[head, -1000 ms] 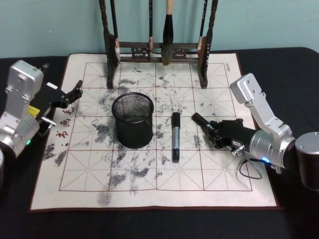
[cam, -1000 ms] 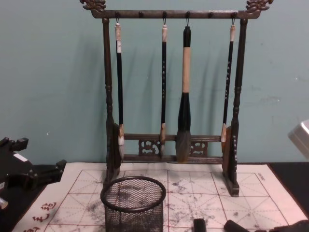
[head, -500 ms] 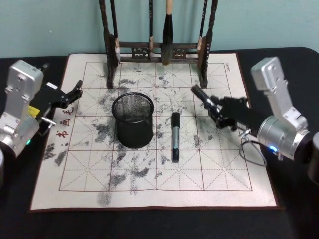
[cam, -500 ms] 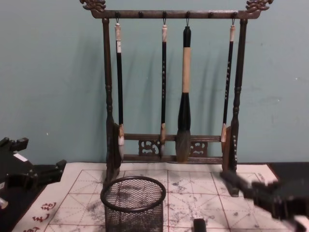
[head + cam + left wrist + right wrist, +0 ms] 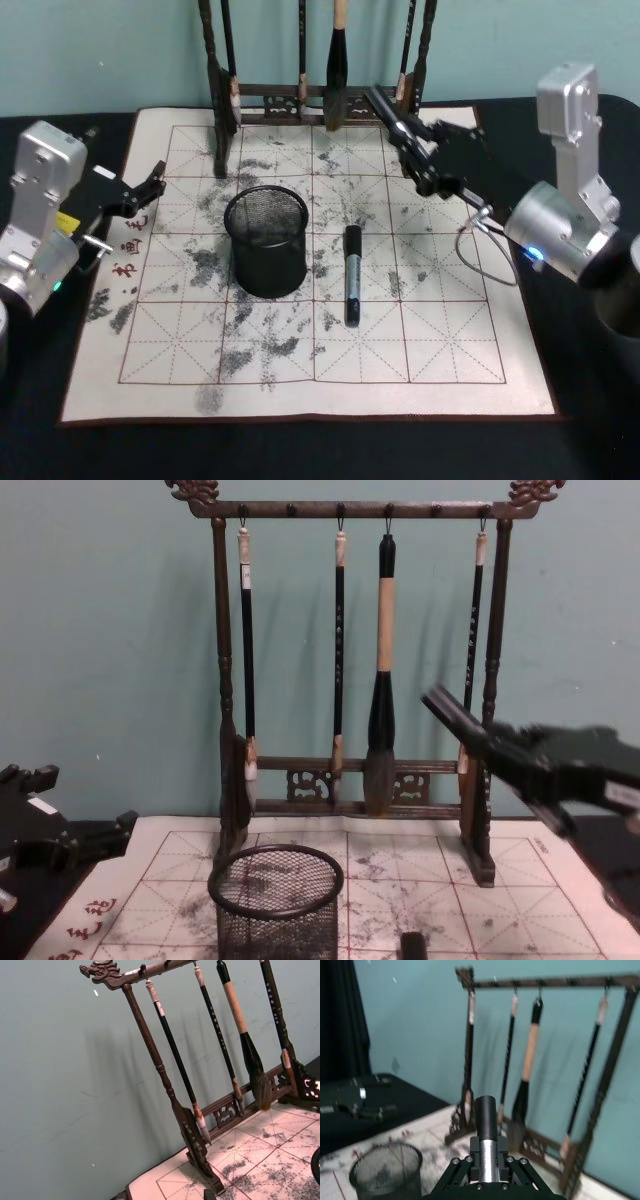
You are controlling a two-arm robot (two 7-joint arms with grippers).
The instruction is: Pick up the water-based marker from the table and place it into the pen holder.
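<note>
Water-based marker: I am seeing it pinched in the right claw and lifted off the mat. It is slanting up and away toward the rack. In the right wrist view its black cap is pointing forward and its silver barrel is sitting between the fingers.
Right gripper: it is clamping narrow on the marker and hanging above the far right part of the mat, just in front of the rack's right post. Its arm is reaching in from the right.
Pen holder: it is standing upright on the mat, left of centre and well apart from the held marker.
Second marker: it is lying flat on the mat just right of the pen holder, not touching it, with its length running toward the rack.
Mat: it is lying flat on the dark table, showing grey ink stains and a red grid.
Brush rack: it is standing along the mat's far edge with four brushes hanging from its top bar.
Left gripper: it is sitting idle at the mat's left edge beside the red characters. Its fingers are spread apart and gripping nothing.
</note>
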